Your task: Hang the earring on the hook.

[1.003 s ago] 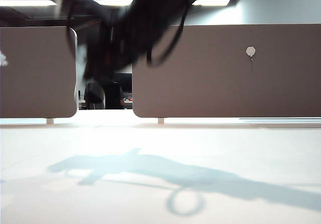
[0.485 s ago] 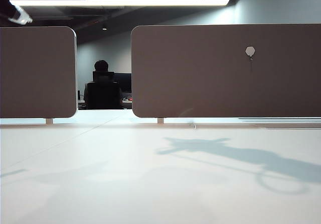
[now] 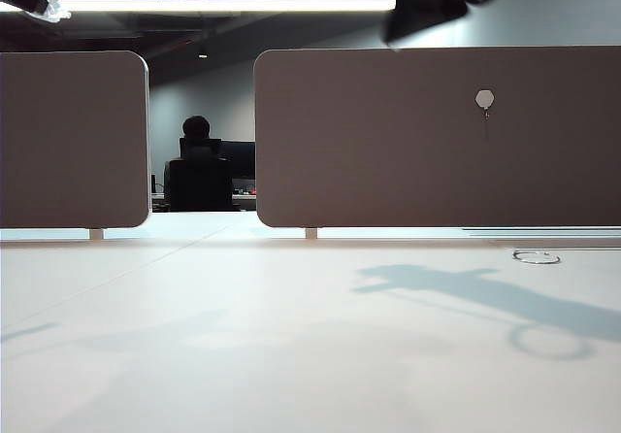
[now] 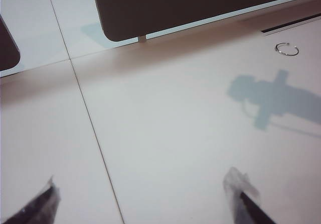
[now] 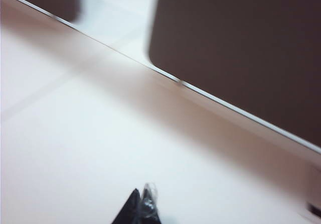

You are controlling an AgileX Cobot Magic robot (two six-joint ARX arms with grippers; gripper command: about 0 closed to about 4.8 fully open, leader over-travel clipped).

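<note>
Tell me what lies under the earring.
The earring lies flat on the bare white table, near the foot of the brown panel that carries the hook. Nothing shows beneath it. Its charm is too small to make out.

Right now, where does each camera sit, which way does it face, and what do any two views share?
Exterior: low at table level, facing the brown panel with the hook; a dark arm blurs at top.
Left wrist: above the table, angled down; open left gripper shows.
Right wrist: tilted toward the panel's foot; shut right gripper shows.
Exterior and left wrist share the earring lying on the table.
</note>
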